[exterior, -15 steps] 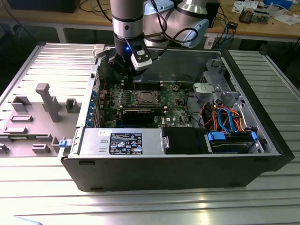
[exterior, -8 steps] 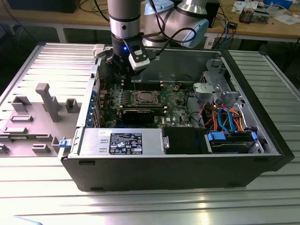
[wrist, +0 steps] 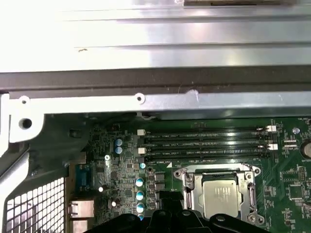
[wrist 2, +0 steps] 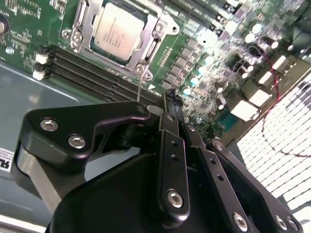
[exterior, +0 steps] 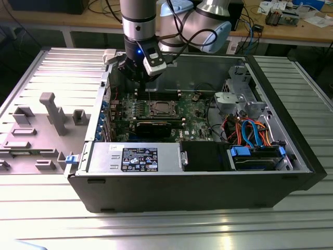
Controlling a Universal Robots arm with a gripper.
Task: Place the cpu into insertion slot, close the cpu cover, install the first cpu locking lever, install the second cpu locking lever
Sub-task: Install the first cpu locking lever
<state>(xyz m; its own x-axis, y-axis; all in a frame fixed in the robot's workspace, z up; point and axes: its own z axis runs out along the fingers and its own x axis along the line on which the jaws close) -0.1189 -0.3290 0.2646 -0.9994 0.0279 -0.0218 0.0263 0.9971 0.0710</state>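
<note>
A: Where was the cpu point(wrist 2: 118, 30)?
B: Lay flat, face up, in the insertion slot point(wrist: 221, 196), framed by the cpu cover point(wrist 2: 154, 42). Square, no long axis.
A: And the gripper point(wrist 2: 170, 104)?
B: Hung above the memory slots point(wrist: 204, 144), fingers point(wrist 2: 173, 160) clenched together, grasping nothing.

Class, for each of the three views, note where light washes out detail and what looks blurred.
Exterior view: soft glare streaks on the ribbed table. First wrist view: the ribbed table is bleached white, while the cpu reads clearly. Second wrist view: the vent grille blows out and the near gripper looks sharp.
</note>
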